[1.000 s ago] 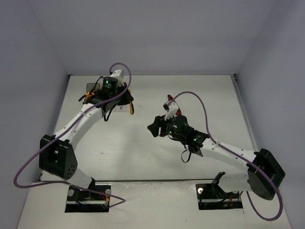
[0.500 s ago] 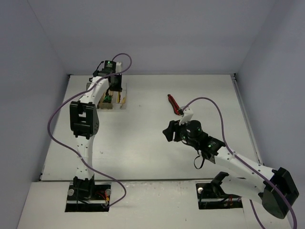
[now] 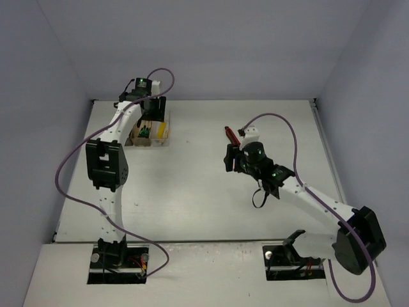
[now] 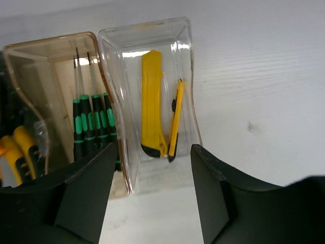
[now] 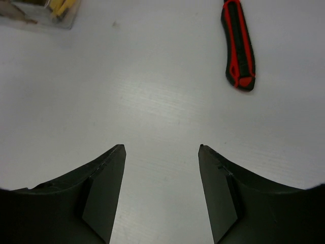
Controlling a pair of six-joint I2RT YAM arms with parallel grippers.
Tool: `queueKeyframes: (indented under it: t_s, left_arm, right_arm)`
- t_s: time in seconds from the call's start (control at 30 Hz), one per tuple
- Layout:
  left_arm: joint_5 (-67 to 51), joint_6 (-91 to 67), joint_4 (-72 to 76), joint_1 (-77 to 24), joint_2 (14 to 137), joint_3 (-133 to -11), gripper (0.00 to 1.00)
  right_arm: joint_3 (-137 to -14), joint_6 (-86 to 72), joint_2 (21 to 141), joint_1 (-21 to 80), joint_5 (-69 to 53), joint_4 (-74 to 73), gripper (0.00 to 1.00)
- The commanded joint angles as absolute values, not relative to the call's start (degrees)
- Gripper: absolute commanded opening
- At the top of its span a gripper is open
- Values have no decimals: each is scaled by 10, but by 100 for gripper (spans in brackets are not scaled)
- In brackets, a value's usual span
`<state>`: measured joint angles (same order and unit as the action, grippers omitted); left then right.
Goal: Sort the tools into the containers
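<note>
My left gripper stands open and empty just above the near end of the clear bin, where two yellow utility knives lie. Beside it, the amber bin holds several black-and-green screwdrivers. Orange-handled pliers show at the far left edge. From above, the left gripper hangs over the bins at the back left. A red-and-black-handled tool lies alone on the table. My right gripper is open and empty, short of that red tool and left of it.
The white table is enclosed by grey walls on three sides. A corner of a bin shows at the top left of the right wrist view. Purple cables loop off both arms.
The left arm reached back over the bins and its gripper opened above the clear bin. The right arm swung back and its gripper now sits close to the red-handled tool.
</note>
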<state>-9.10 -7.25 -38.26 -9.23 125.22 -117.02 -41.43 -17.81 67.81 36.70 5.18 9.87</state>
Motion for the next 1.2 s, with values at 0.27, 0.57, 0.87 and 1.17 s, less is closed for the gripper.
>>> queueKeyframes:
  t_s: [0.27,0.57,0.87,1.17]
  left_arm:
    - [-17,-114,-371,-109,762,-949,69]
    - [81,-117,-342,-107,481,-647,73]
    - [67,-135,-302,-107,417,-518,73]
    - [35,-134,-294,-107,429,-507,73]
  right_arm:
    - [-674,-98,976,207,17,72,65]
    - [-823,-32,1157,196,-18,8,64]
    - [-864,-18,1208,198,-26,-5,58]
    - [-870,-36,1216,223,-30,-19,12]
